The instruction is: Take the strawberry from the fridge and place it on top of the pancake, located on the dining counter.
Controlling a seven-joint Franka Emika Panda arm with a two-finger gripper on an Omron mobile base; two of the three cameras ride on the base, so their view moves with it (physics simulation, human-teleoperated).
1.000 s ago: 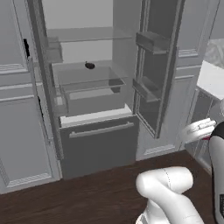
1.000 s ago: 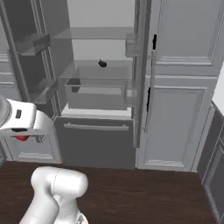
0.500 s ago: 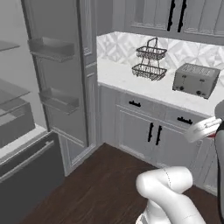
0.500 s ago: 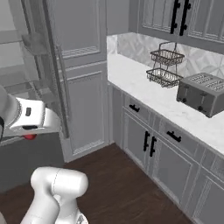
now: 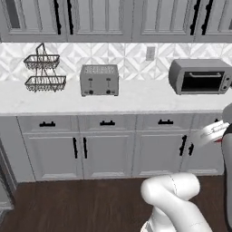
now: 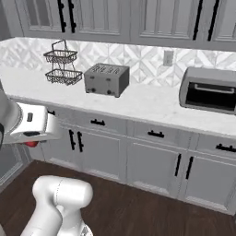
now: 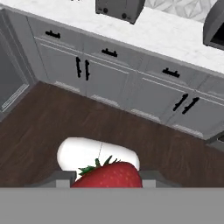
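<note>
1. Strawberry (image 7: 109,174) sits at 6 o'clock in the hand view, clamped between the gripper's (image 7: 107,177) fingers and carried above the dark floor.
2. A second ago both base views faced the open fridge; now they face a white counter (image 5: 68,97) with toaster (image 5: 99,80), wire basket (image 5: 43,70) and toaster oven (image 5: 200,76). The base has swung away.
3. Judging by this, the fetching is done and the carry toward the pancake is under way.

Hand (image 7: 107,177) aloft, fingers clamped around the strawberry (image 7: 109,174).
</note>
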